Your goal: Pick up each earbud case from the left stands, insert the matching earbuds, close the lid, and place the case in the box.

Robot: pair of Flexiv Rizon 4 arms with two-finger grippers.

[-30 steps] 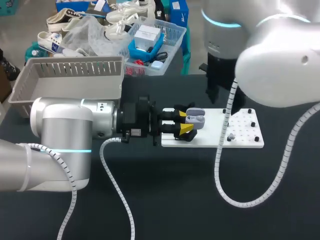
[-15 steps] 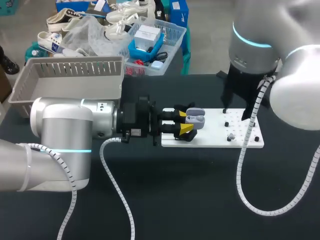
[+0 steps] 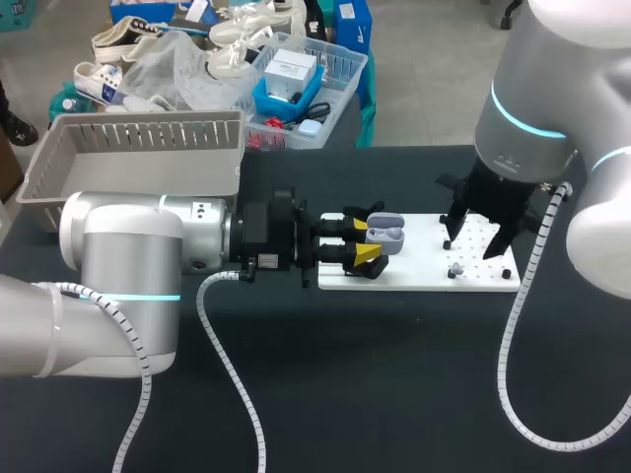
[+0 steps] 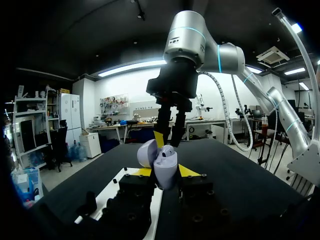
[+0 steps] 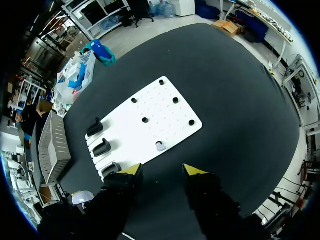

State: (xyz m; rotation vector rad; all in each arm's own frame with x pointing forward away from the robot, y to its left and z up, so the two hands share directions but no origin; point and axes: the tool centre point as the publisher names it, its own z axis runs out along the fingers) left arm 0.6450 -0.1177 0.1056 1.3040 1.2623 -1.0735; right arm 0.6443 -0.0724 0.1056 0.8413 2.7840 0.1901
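Right wrist view: my right gripper (image 5: 159,172), fingers apart, empty; earbud (image 5: 160,146) on white board (image 5: 150,112) just ahead of their gap. Left gripper (image 4: 166,171) clamps the open case (image 4: 162,161), farther from it.

Legible text: none in any view.
Earbud case (image 4: 165,167): gripped between the fingers of the left gripper (image 3: 363,240); no print can be made out on it.
Sticker (image 3: 264,261): on the wrist mount behind the left gripper; too small to read.
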